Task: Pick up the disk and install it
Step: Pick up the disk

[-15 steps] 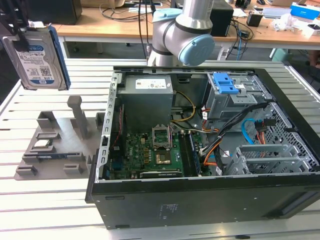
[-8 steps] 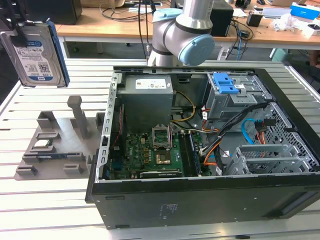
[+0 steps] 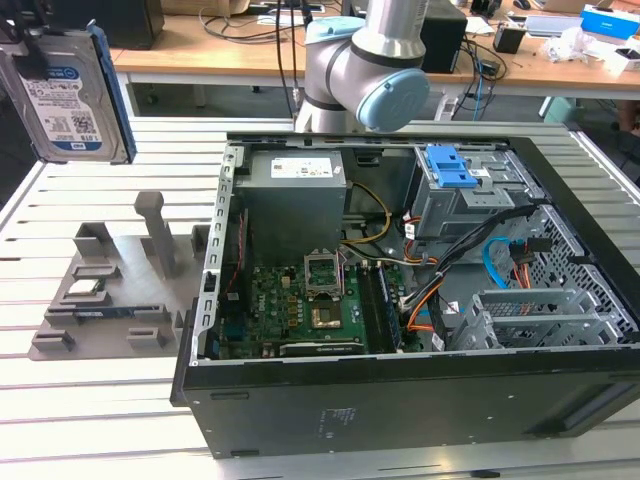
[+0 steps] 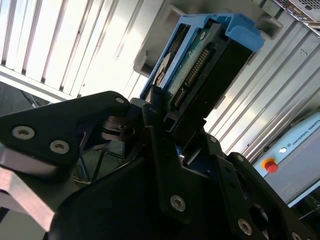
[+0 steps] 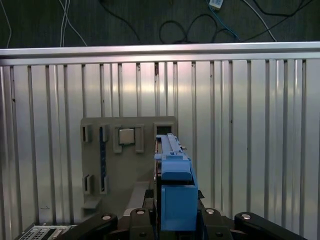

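The disk (image 3: pixel 70 90) hangs upright high above the table at the exterior view's left, label side showing, blue carrier frame along its edge. My gripper (image 3: pixel 20 35) is shut on its upper end. In the second wrist view the black fingers (image 4: pixel 150 107) clamp the disk (image 4: pixel 200 65) by its connector end. In the first wrist view the disk (image 5: pixel 172 185) appears edge-on, blue frame foremost, held in my gripper (image 5: pixel 172 220) above the grey fixture plate (image 5: pixel 130 165).
An open computer case (image 3: pixel 400 300) lies on the slatted table, with a grey drive cage and blue latch (image 3: pixel 450 170) at its far side. The grey fixture plate (image 3: pixel 120 290) carries a small processor chip (image 3: pixel 85 290). The arm's base (image 3: pixel 370 70) stands behind the case.
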Available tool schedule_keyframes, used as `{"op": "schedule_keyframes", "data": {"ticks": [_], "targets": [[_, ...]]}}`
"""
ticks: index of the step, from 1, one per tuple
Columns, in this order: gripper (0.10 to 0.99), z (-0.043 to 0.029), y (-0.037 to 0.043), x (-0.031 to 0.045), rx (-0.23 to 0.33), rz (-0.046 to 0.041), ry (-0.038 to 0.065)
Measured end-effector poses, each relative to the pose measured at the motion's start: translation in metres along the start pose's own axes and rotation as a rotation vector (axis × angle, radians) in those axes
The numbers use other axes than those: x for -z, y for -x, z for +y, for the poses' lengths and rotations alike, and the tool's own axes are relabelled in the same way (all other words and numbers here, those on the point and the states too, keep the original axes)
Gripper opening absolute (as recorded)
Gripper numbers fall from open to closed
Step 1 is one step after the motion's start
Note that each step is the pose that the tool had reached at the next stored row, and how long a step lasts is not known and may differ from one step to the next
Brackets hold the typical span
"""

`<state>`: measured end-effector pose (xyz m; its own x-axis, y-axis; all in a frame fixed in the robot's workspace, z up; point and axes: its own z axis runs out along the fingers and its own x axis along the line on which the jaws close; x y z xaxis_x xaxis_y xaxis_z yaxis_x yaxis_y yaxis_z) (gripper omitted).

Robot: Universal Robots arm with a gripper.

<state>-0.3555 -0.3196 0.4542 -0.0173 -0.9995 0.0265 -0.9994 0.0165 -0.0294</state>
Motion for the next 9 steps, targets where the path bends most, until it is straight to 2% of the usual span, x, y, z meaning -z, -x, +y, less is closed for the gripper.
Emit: {"op": "schedule_keyframes", "data": {"ticks": [3, 9], "targets": [[0.365, -0.0006, 0.0, 0.0072, 0.0, 0.0, 0.001], [0.365, -0.0015, -0.0001, 0.0163, 0.0, 0.0, 0.002]]}}
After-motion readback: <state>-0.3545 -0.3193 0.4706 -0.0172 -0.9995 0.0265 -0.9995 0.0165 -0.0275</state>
